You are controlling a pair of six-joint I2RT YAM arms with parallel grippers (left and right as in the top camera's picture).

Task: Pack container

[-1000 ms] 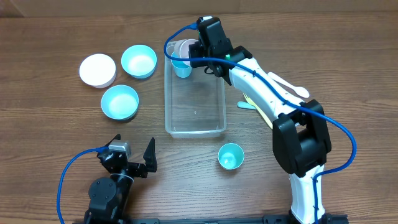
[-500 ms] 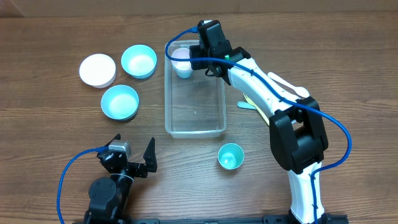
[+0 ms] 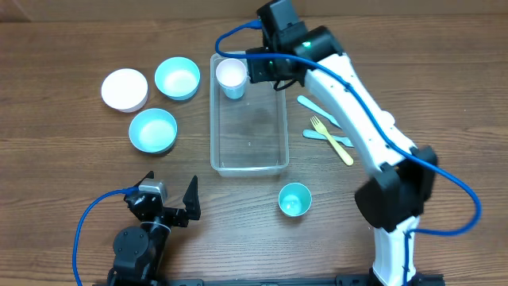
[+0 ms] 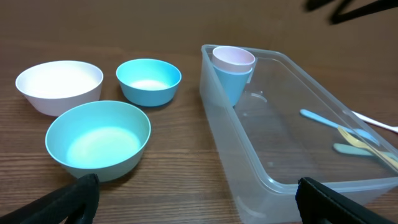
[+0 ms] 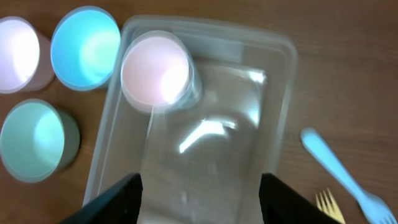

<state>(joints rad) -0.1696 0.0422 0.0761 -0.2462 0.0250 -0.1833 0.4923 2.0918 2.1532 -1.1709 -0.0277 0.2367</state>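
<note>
The container point(image 3: 213, 119) is a clear rectangular tub in the middle of the table, also seen in the left wrist view point(image 4: 214, 118) and in the right wrist view point(image 5: 283, 106). A pink cup nested in a blue cup point(image 3: 231, 77) point(image 4: 233, 62) point(image 5: 155, 68) stands upright in its far left corner. My right gripper point(image 3: 270, 70) point(image 5: 202, 202) hovers open above the tub's far end, apart from the cups, with nothing between its fingers. My left gripper point(image 3: 168, 192) point(image 4: 202, 205) rests open near the front left edge, holding nothing.
A white bowl point(image 3: 125, 88) and two light-blue bowls point(image 3: 177, 78) point(image 3: 152, 130) sit left of the tub. A single blue cup point(image 3: 294, 199) stands in front of it. A blue fork point(image 3: 317, 111) and a yellow fork point(image 3: 332, 139) lie to its right.
My right gripper has opened and let go of the pink cup, leaving it nested in the blue cup. The arm has lifted and drawn back to the right. The left arm has not moved.
</note>
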